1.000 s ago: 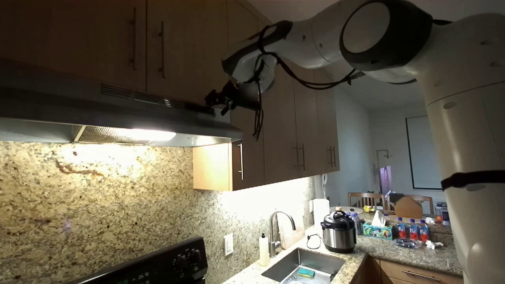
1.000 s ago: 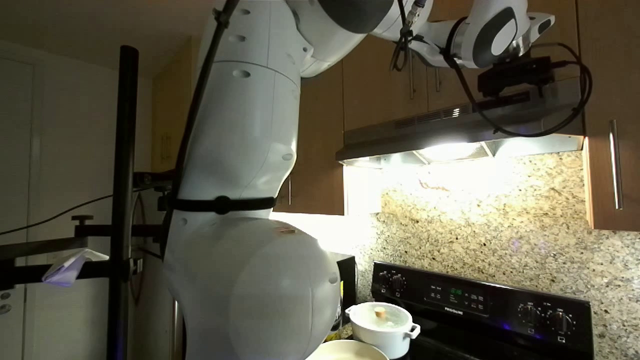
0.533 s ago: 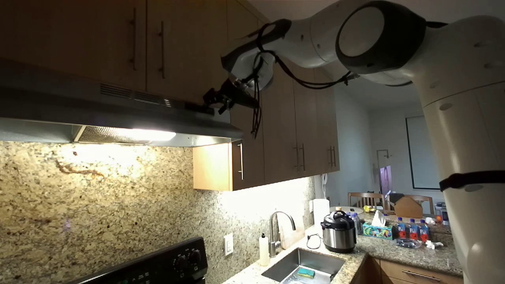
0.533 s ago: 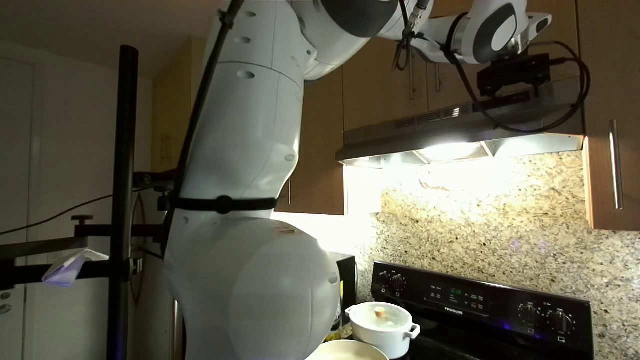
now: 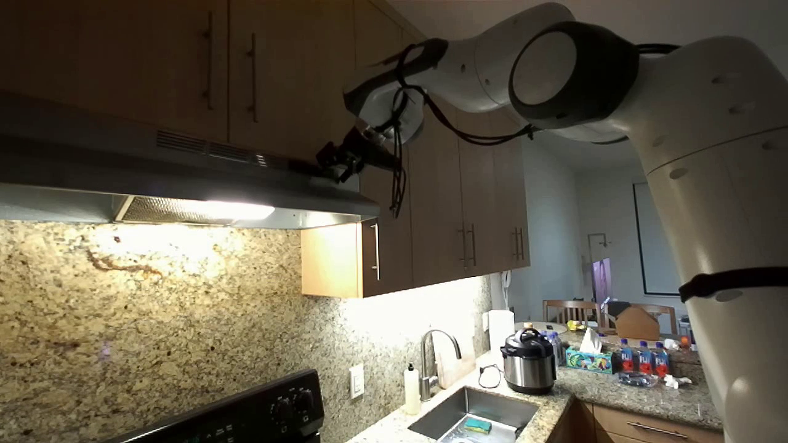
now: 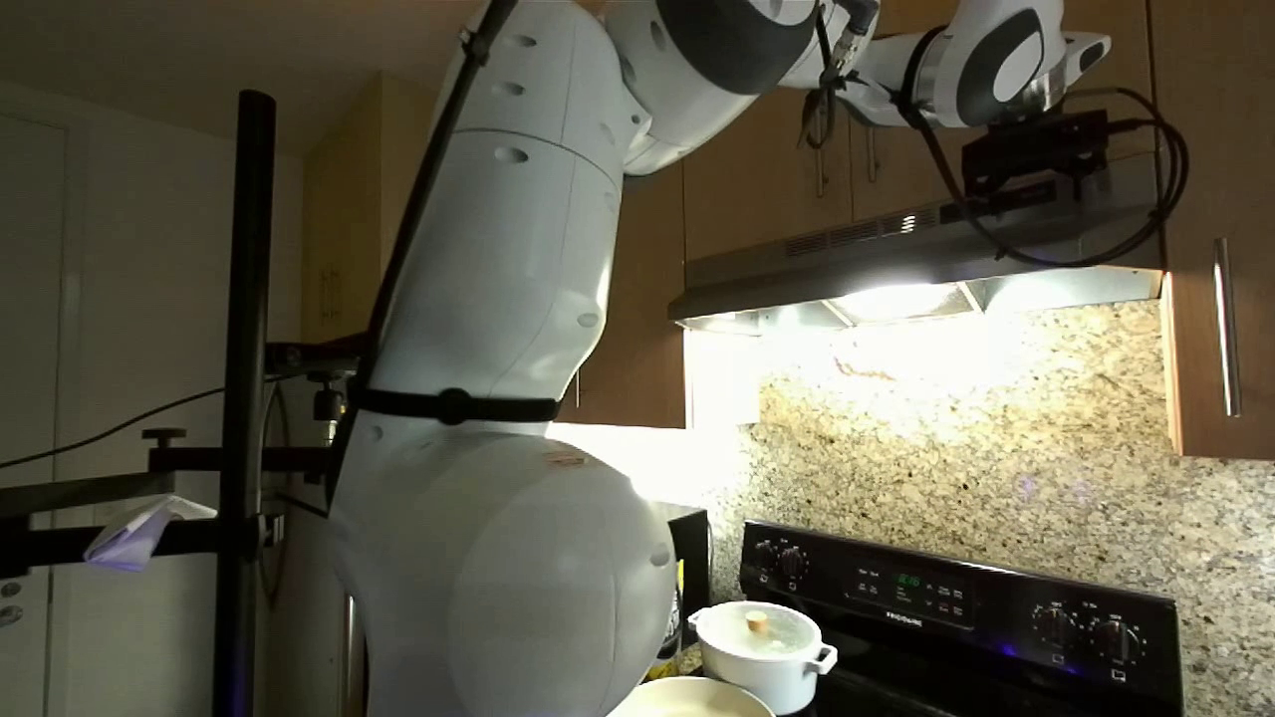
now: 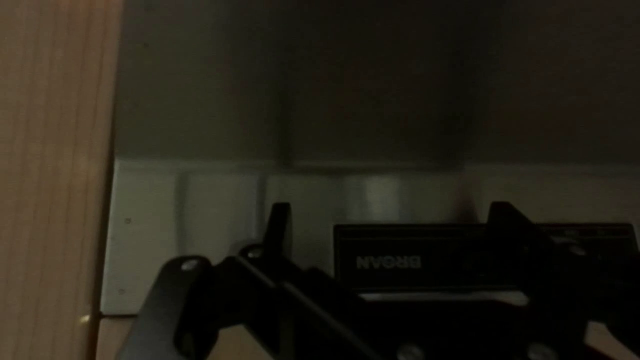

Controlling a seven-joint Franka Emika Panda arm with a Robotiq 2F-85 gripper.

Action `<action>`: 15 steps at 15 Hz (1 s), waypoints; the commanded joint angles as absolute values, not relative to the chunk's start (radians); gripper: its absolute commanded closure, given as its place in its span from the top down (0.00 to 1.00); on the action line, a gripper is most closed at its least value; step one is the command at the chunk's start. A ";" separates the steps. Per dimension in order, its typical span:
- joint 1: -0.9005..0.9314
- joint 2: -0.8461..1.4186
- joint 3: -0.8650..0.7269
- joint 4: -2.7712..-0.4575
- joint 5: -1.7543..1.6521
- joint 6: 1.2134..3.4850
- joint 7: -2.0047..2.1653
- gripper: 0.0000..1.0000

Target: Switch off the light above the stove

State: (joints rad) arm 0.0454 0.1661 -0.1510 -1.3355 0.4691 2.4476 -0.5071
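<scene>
Elbow [image 5: 545, 69] dips vs. 0.5 s ago; gripper [image 7: 390, 207], fingers [image 7: 278, 222] spread, barely shifts by black strip [image 7: 425, 256] on hood [image 6: 896, 257]. Light [image 6: 896, 302] under it, above stove [image 6: 981, 597], still on; press prob. pending.

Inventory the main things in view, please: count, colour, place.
Cabinets: several, brown, upper walls
Range hood: 1, grey, below cabinets
Light: 1, lit yellowish white, under hood
Control strip: 1, black, hood front
Stove: 1, black, below hood
Lidded pot: 1, white, on stove
Sink: 1, grey, in counter
Sponge: 1, mostly green, in sink
Multicooker: 1, black and silver, on counter
Gripper: 1, black, open, at hood front
Arm: 1, mostly white, behind gripper
</scene>
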 commanded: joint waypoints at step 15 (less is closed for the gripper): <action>0.038 0.173 -0.142 -1.294 0.487 2.419 -0.593 1.00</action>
